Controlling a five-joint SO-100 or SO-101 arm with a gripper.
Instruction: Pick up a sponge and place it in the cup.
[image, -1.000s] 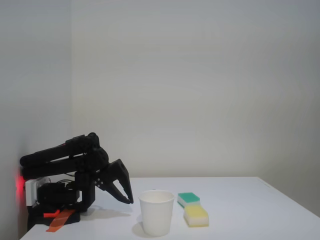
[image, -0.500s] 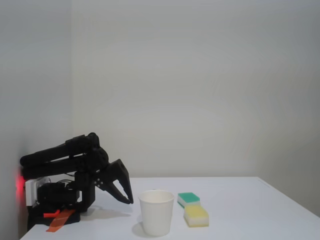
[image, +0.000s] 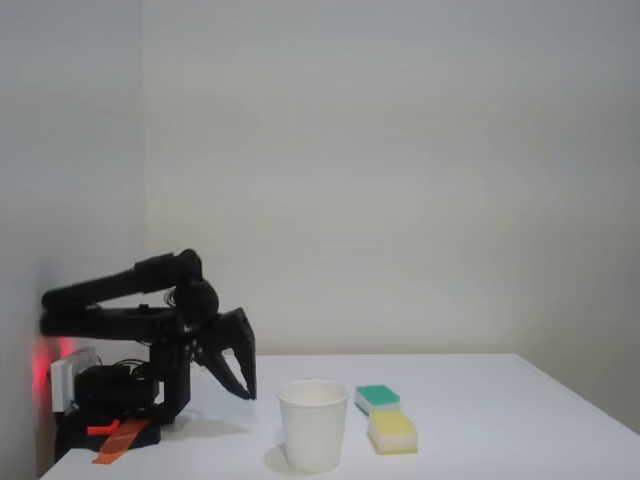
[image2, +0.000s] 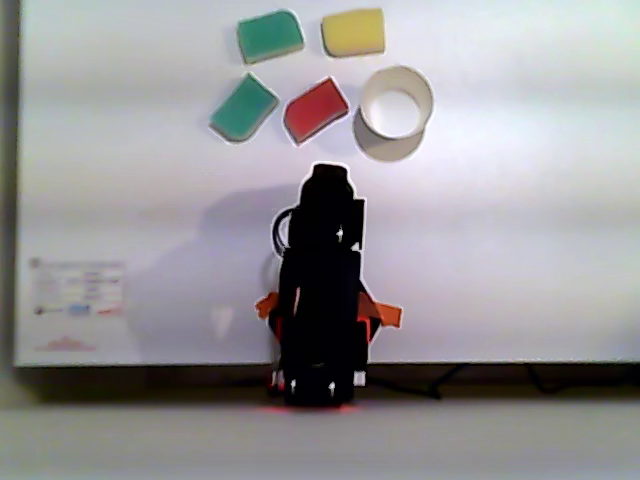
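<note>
A bare test setup — white table (image: 520, 400), blank walls (image: 400, 150), nothing homely.

No legible text; small printed label (image2: 78, 298) on the table's (image2: 520, 250) corner, too blurred.

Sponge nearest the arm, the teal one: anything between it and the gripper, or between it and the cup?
Gripper to teal sponge: nothing visible in the other view. Sponge to cup: the red sponge lies between them on the table; a lifted carry would likely clear it.
</note>
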